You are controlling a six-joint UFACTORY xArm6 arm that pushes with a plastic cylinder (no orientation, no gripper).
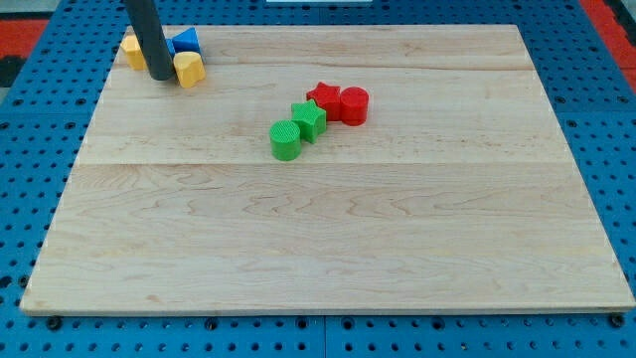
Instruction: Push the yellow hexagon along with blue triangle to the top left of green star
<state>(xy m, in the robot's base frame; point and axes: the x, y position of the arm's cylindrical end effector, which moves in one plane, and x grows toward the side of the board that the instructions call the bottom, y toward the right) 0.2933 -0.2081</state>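
The yellow hexagon [189, 69] sits near the board's top left corner. The blue triangle [186, 42] lies to its right. A second yellow block [131, 50] lies to the right of the hexagon. My tip [160, 75] rests on the board just right of the yellow hexagon, between the two yellow blocks. The green star [309, 119] sits near the board's middle, to the lower right of these blocks.
A green cylinder [285, 140] touches the green star's lower left. A red star [323, 98] and a red cylinder [354, 104] sit at the green star's upper right. The wooden board [328, 249] lies on a blue pegboard surface.
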